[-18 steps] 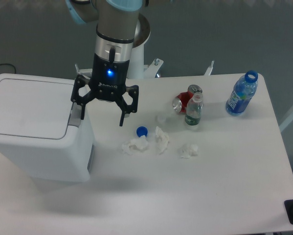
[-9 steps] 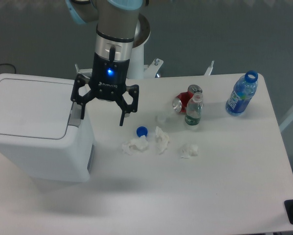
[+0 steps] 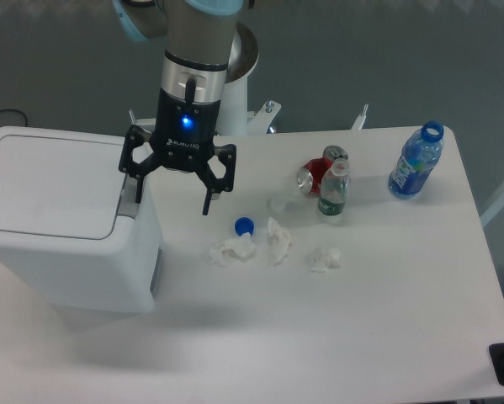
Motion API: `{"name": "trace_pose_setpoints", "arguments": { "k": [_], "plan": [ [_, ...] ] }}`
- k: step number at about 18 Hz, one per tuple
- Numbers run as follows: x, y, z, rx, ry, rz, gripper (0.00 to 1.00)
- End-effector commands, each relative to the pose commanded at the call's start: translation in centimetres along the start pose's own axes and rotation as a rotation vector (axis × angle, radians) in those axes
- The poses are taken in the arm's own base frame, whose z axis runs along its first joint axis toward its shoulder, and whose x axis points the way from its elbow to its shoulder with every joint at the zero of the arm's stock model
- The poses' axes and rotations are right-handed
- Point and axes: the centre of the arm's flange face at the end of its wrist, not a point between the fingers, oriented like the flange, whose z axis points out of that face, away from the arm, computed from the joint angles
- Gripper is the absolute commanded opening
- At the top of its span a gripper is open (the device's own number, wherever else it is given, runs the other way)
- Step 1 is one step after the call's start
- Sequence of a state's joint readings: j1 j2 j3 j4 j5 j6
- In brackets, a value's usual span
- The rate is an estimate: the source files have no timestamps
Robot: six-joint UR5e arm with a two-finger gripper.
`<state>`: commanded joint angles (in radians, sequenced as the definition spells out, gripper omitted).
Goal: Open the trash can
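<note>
The trash can (image 3: 62, 244) is a large white boxy bin at the left of the table, its flat lid (image 3: 50, 185) lying shut. A grey push-button tab (image 3: 129, 202) sits on its right rim. My gripper (image 3: 172, 200) hangs open just right of the bin's right edge, pointing down. Its left finger (image 3: 140, 190) is above the grey tab, and whether it touches the tab I cannot tell. Its right finger (image 3: 207, 202) hangs over the bare table. Nothing is between the fingers.
A blue bottle cap (image 3: 245, 225) and crumpled tissues (image 3: 232, 250) (image 3: 278, 237) (image 3: 324, 258) lie at mid table. A red can (image 3: 316, 175) lies on its side and a small green-labelled bottle (image 3: 333, 193) stands behind them. A blue capped bottle (image 3: 416, 163) stands at the far right.
The gripper has shifted very slightly up and to the left, toward the bin's rim. The lid has stayed shut and nothing else has moved.
</note>
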<state>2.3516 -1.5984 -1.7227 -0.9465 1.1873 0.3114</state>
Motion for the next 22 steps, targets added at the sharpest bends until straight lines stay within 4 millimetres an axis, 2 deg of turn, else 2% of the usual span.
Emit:
{"name": "trace_pose_setpoints", "arguments": {
  "k": [13, 16, 20, 22],
  "plan": [
    [-0.2, -0.1, 0.4, -0.005, 0.000, -0.002, 1.00],
    [-0.6, -1.1, -1.0, 0.027, -0.008, -0.003, 1.00],
    [-1.3, -1.3, -1.7, 0.040, -0.021, 0.001, 1.00],
    [-2.1, -1.3, -1.9, 0.039, -0.033, 0.077, 1.00]
  ]
}}
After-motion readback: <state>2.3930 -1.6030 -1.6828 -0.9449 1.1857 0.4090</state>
